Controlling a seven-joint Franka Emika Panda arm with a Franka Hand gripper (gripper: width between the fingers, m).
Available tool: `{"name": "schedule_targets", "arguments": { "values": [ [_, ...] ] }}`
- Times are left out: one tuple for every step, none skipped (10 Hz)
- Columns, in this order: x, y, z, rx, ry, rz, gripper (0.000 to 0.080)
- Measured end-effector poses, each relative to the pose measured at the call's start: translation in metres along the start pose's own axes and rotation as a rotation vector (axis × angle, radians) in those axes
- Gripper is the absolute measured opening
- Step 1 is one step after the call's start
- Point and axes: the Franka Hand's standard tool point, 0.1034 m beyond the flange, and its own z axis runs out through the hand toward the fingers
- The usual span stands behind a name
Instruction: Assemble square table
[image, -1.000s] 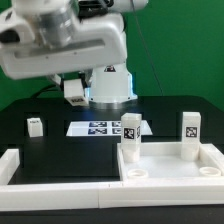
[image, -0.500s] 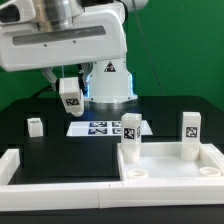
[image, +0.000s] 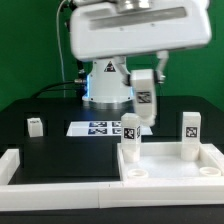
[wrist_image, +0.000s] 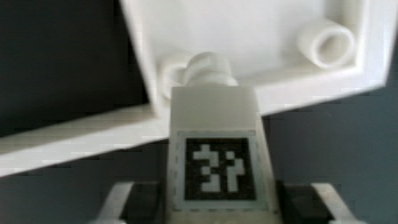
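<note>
Gripper (wrist_image: 217, 205), jaws half-closed on a leg (image: 146, 98), needs it upright and centred over the slab's (image: 215, 158) free hole (wrist_image: 327, 42).

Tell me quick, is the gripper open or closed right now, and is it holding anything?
Gripper: jaws closed on a white table leg, held up in the air.

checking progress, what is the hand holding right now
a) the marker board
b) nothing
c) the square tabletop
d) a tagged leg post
d: the hand is closed on a white tagged leg post, held up in the air.
</note>
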Motion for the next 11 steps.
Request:
{"name": "schedule_targets", "arguments": {
  "values": [
    [0.001, 0.007, -0.001, -0.005, 0.029, -0.009, 0.0291],
    [0.007, 0.008, -0.003, -0.009, 0.116, -0.011, 0.0291],
    [0.005, 0.007, -0.002, -0.012, 0.170, -0.019, 0.0291],
    [0.007, 0.009, -0.002, -0.017, 0.245, -0.026, 0.0291],
    [0.004, 0.007, 0.001, -0.019, 0.277, -0.034, 0.0291],
    [-0.003, -0.014, 0.007, 0.001, 0.287, -0.025, 0.0291],
    [-0.015, -0.045, 0.017, 0.018, 0.282, -0.035, 0.0291],
    [-0.023, -0.062, 0.029, 0.016, 0.272, -0.038, 0.0291],
    [-0.029, -0.072, 0.036, 0.004, 0.268, -0.060, 0.0291],
    [-0.025, -0.065, 0.033, -0.007, 0.276, -0.065, 0.0291],
    [-0.025, -0.064, 0.034, -0.009, 0.276, -0.063, 0.0291]
  ]
}}
